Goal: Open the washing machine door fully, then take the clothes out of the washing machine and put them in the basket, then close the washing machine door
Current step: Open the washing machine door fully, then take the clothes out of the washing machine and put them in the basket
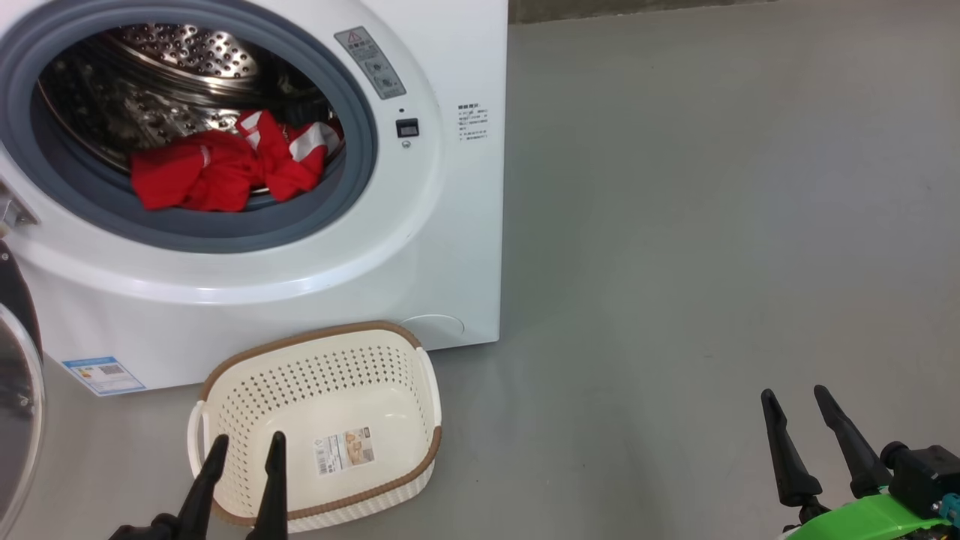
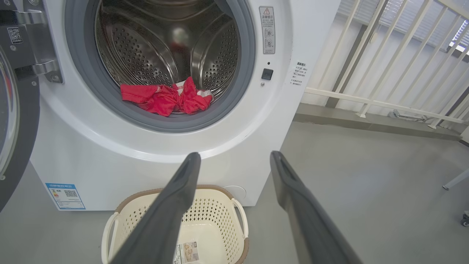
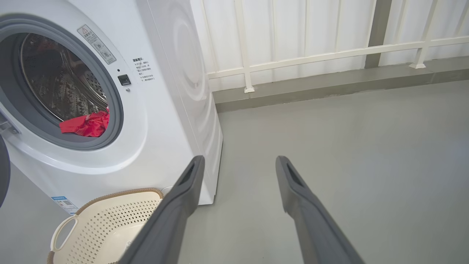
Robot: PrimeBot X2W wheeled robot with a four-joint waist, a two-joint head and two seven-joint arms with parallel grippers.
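The door [image 2: 20, 121] hangs swung out on its hinge at the washer's [image 1: 420, 247] left, so I judge the first step done or nearly so. The rest is ahead of me: the clothes [image 1: 225, 169] lie in a crumpled heap at the front of the drum [image 1: 180, 52], and their red folds spill onto the gasket [image 1: 352, 135]. The basket [image 1: 322, 337] on the floor [image 1: 675, 225] just before the washer holds nothing but its paper label.

My left jaws and right jaws both stand spread wide and grip nothing. The left hang over the basket's near rim, the right over bare floor well off to the side.

The cloth looks soft and limp, with white stripes. The drum is shiny perforated steel, the gasket dull grey rubber. The basket is stiff cream plastic with holes and a brown woven-look rim. The door has a glossy black rim and bulging clear glass.
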